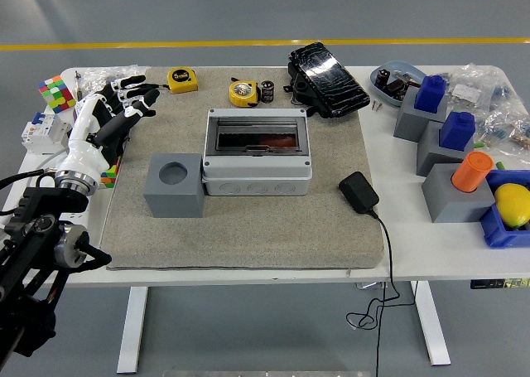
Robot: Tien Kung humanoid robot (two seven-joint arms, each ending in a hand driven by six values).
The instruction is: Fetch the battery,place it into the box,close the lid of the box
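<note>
The battery point(267, 91), a small black cylinder, stands at the back of the grey mat beside a yellow tape measure point(242, 93). The grey box point(257, 152) sits in the middle of the mat, its dark see-through lid point(257, 134) lying down over the top. My left hand point(126, 103), white with black fingertips, hovers at the mat's far left edge, fingers spread and empty, well left of the box and battery. My right arm does not show.
A grey block with a round hole point(174, 185) stands against the box's left side. A black adapter point(358, 191) with its cable lies right of the box. A black pouch point(328, 79), a second tape measure point(183, 79), a colour cube point(55, 93) and grey blocks point(451, 196) ring the mat.
</note>
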